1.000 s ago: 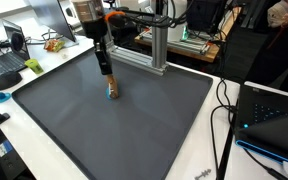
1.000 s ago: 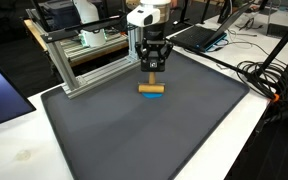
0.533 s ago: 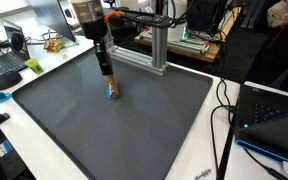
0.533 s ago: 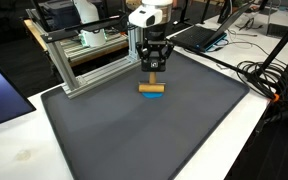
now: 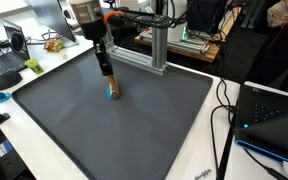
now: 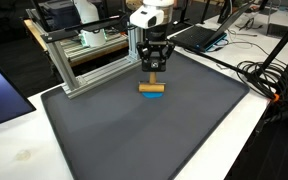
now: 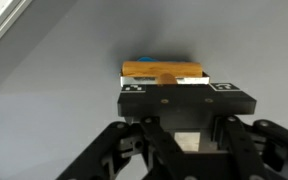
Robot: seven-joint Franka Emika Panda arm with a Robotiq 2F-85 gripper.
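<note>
From where I stand, the white robot arm (image 6: 144, 15) reaches straight down over the dark grey table (image 6: 134, 135). Its black fingers (image 6: 148, 70) hang just above a small wooden roller resting on a flat piece of blue dough (image 6: 152, 90). The dough lies flat on the table near the edge where the open aluminium frame (image 6: 69, 65) stands. It sits about midway along that edge and well away from the opposite one.

A short wooden handle (image 6: 154, 80) rises from the top of the roller. The fingers look pressed in on either side of it, pinching it, though at this distance I can't swear the pads touch. In the wrist view the fingers (image 7: 134, 97) fill the lower half. The roller (image 7: 159, 67) shows just past them with a strip of blue along its far side, and the rounded handle (image 7: 167, 76) is at its middle.

The green cup at the table's edge is the nearest thing to a container here. A white unit with some green on it stands behind the frame, and it is too small to make out further.
</note>
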